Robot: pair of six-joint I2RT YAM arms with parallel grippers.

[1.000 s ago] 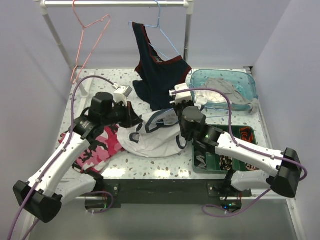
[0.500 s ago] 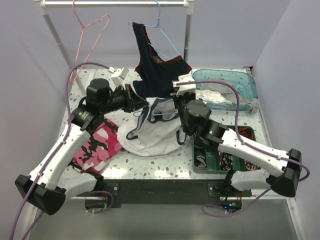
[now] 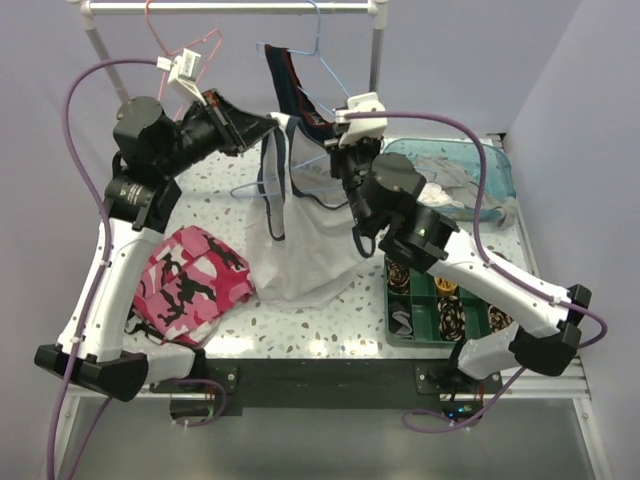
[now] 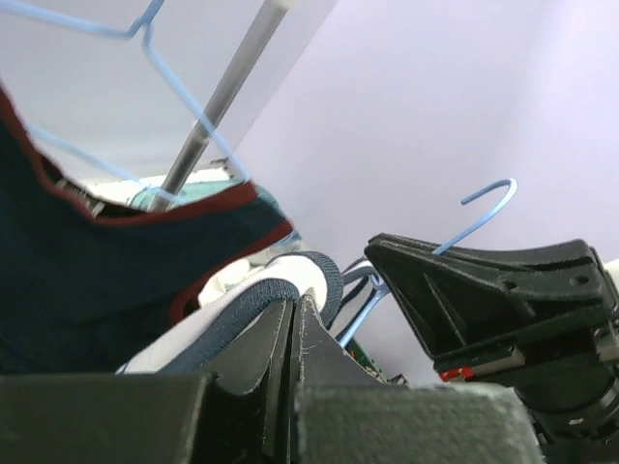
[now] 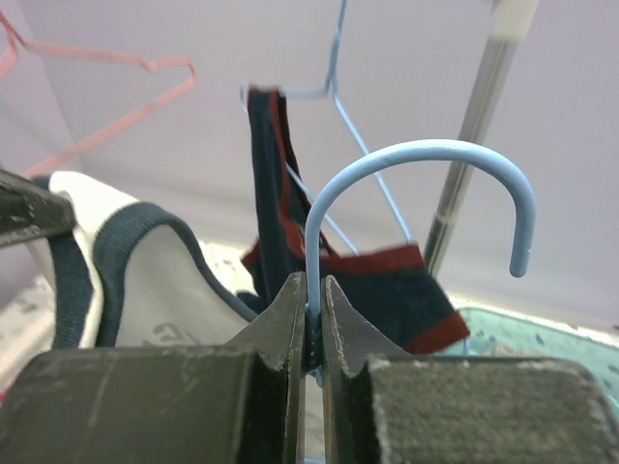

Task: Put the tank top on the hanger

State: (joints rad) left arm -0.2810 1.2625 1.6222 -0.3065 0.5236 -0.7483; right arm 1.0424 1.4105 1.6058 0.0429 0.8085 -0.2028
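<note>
Two hands shut: one on cloth, one on wire

Far beneath both hands lies the speckled surface [image 3: 330,312]. The tank top [image 3: 305,240] hangs from the left hand [image 4: 293,314] and reaches down to that surface. The left hand is clamped tight on a navy-trimmed shoulder strap. Well below the same hand, a pink camouflage garment [image 3: 195,280] lies spread out. Just behind the two hands, a dark navy top [image 3: 290,85] hangs from the rail [image 3: 230,8]. The right hand [image 5: 311,295], close beside the left, is pinched shut on the neck of the hanger [image 5: 426,149]. The hook rises above its fingertips. Part of the blue wire shows beside the tank top, below the left hand.
</note>
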